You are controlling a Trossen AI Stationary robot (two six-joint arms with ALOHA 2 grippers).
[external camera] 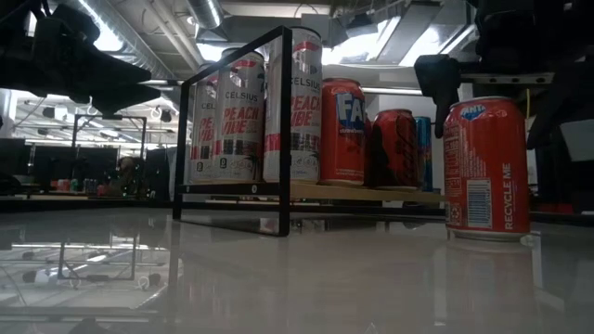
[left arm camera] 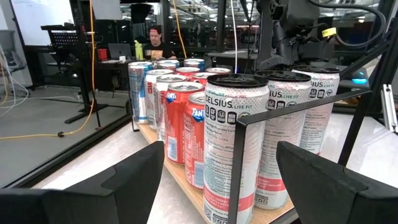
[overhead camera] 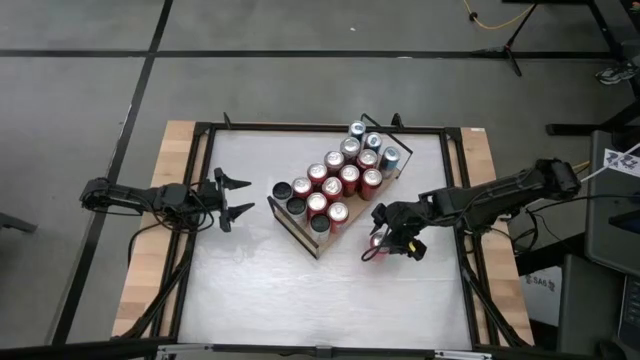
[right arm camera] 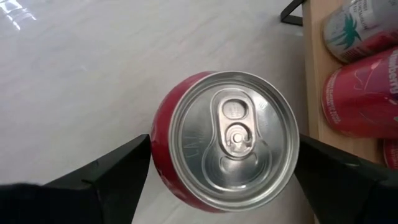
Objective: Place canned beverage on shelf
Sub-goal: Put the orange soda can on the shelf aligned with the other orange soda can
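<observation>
A red canned beverage (overhead camera: 376, 247) stands upright on the white table, just right of the shelf (overhead camera: 298, 233), and also shows in the low view (external camera: 487, 167). My right gripper (overhead camera: 386, 233) hovers over it, slanting down. Its open fingers stand on either side of the can's top (right arm camera: 227, 140), and I see no contact. The shelf is a light-wood board (external camera: 371, 193) with black wire rails, and several cans stand upright on it. My left gripper (overhead camera: 238, 197) waits open at the table's left, level, pointing at the shelf's left end (left arm camera: 180, 180).
Red, white and blue-silver cans fill most of the shelf (left arm camera: 236, 143). The table's black frame (overhead camera: 455, 200) runs under my right arm. Bare white tabletop (overhead camera: 300, 300) lies on the near side. A person sits far behind the table (left arm camera: 152, 40).
</observation>
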